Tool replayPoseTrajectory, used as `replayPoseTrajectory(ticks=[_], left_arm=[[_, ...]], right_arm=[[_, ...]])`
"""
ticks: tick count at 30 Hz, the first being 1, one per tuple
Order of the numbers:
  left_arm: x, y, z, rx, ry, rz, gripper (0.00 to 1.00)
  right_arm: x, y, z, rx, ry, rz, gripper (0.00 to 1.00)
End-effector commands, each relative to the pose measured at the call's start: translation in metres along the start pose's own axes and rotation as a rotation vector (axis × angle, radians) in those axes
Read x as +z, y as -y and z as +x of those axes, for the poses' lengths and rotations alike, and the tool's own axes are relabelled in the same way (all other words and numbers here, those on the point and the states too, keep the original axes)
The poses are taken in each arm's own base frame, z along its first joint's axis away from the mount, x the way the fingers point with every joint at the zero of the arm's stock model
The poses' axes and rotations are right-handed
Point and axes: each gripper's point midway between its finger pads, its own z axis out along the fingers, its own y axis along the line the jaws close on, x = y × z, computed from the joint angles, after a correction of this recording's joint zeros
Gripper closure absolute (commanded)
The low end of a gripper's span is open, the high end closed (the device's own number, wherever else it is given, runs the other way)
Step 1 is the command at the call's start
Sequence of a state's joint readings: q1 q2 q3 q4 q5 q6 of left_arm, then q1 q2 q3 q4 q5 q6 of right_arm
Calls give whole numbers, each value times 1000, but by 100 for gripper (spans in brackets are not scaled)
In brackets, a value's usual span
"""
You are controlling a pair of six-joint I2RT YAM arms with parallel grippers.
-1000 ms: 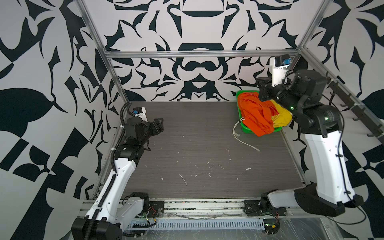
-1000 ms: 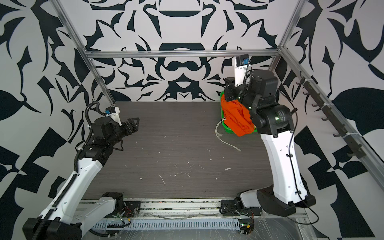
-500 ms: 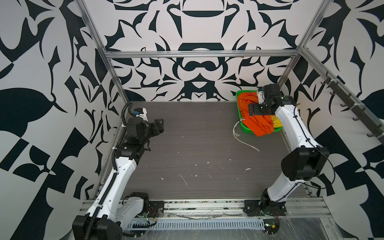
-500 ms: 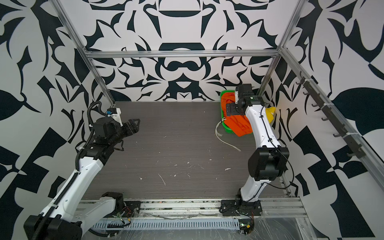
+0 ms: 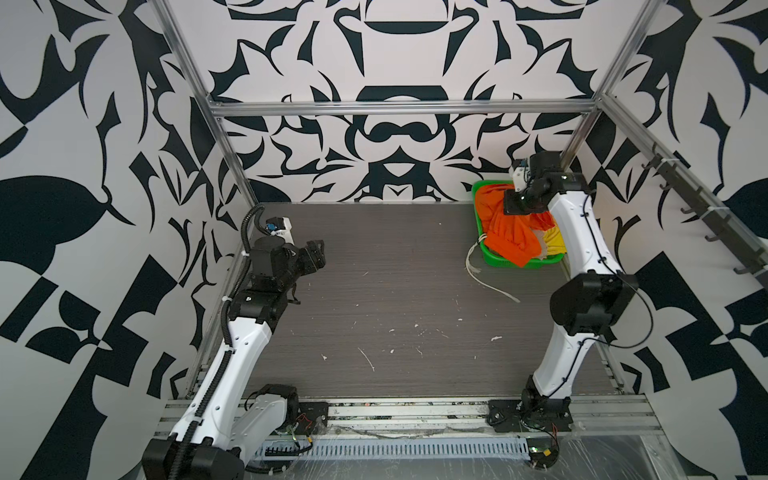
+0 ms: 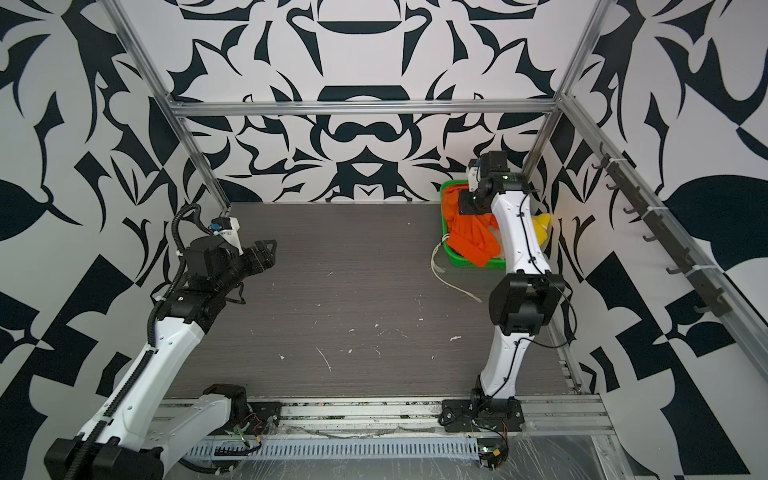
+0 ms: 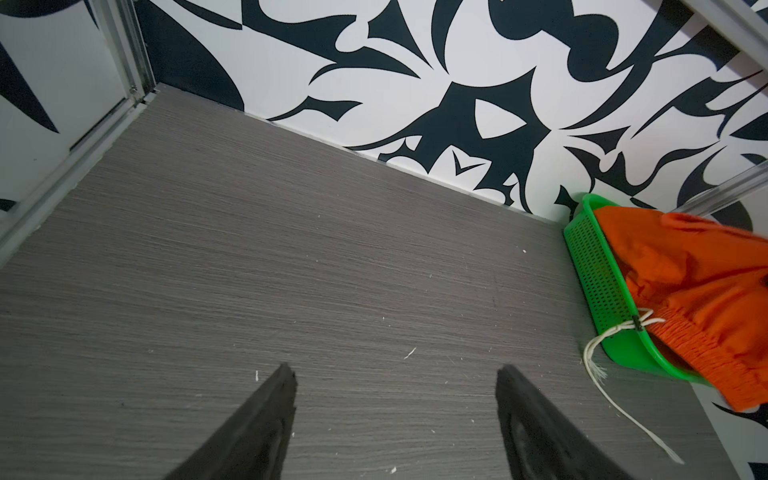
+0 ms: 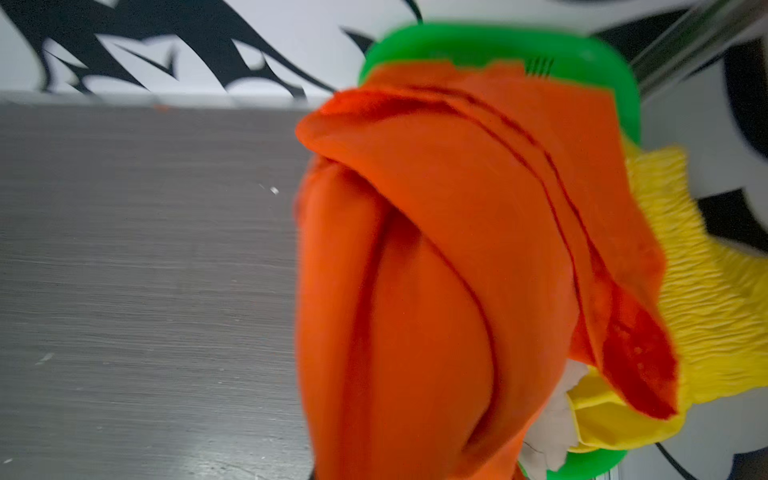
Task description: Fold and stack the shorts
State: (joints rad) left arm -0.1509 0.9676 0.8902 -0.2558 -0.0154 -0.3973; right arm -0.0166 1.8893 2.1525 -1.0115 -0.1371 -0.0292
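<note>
Shorts, top views: the pile sits in the green basket [image 5: 490, 254] at the far right corner of the table [image 5: 374, 299]. The orange shorts [image 5: 505, 237] are on top and the yellow shorts [image 5: 555, 243] poke out on the side nearest the right arm. Nothing is laid out or folded yet, so this reads as step one: getting the first pair out.
Right gripper, top views: the right gripper [image 5: 515, 204] is down in the far end of the orange cloth, jaws clenched. The cloth bunches right up to it, so it looks to have a pinch of it.
Left gripper, top views: the left gripper [image 5: 313, 255] hangs over the left side of the table, well apart from the basket. Its jaws are spread with nothing in them.
Orange pair's lie, top views: the long axis runs from the back wall toward the front, and the near end spills over the basket's front rim.
Left wrist view: both fingers stand wide apart over the table. The ribbed waistband is at the overhanging end, so the waist points front and the legs point to the back wall. A white drawstring [image 7: 595, 370] trails out of the basket onto the table.
Right wrist view: it's blurry and orange fills it, with folds running toward where the fingers would be. The fingers themselves are hidden. A pale scrap between orange and yellow is probably the beige shorts [image 8: 552, 411].
Next move, a guess: lift high enough that the dangling waistband clears the rim without dragging the yellow pair or the drawstring along. Then carry it to mid-table, where the left gripper can take a corner and spread it flat.
</note>
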Motion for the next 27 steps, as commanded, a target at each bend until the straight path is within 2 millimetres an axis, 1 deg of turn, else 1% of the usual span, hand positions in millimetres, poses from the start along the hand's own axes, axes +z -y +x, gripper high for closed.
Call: replayPoseTrajectory(ticks=[1, 2, 5, 7, 9, 10, 12, 13, 15, 17, 20, 21, 23, 25, 27], left_arm=[[-11, -1, -10, 47, 22, -27, 21], [-12, 0, -11, 49, 25, -25, 21], [-13, 3, -14, 48, 31, -10, 21], [-14, 5, -15, 47, 32, -3, 20], [-16, 6, -17, 47, 34, -2, 20], [-17, 6, -18, 47, 37, -2, 20], [-18, 7, -19, 47, 39, 0, 20], [-19, 7, -18, 47, 39, 0, 20], [-20, 7, -17, 47, 40, 3, 20], [-19, 10, -15, 51, 35, 25, 20], [-11, 24, -7, 55, -11, 105, 21], [-5, 32, -2, 56, -32, 136, 21], [5, 54, 9, 77, -69, 212, 21], [20, 84, 25, 137, -99, 299, 20], [36, 111, 42, 198, -134, 366, 19]], right_arm=[[-126, -54, -49, -77, 288, -148, 100], [-141, -64, -52, -101, 319, -165, 100], [-192, -104, -59, -199, 433, -233, 100], [-228, -140, -59, -272, 512, -324, 100], [-256, -165, -58, -320, 583, -392, 100], [-268, -170, -60, -320, 616, -407, 100], [-279, -168, -61, -288, 645, -404, 100], [-278, -164, -59, -275, 641, -386, 100], [-267, -156, -51, -256, 611, -341, 100], [-248, -146, -41, -240, 561, -289, 100], [-212, -136, -20, -216, 458, -237, 100], [-199, -132, -12, -205, 421, -222, 100], [-174, -127, 3, -182, 345, -208, 100], [-149, -113, 18, -124, 269, -194, 99], [-129, -101, 33, -66, 202, -218, 98]])
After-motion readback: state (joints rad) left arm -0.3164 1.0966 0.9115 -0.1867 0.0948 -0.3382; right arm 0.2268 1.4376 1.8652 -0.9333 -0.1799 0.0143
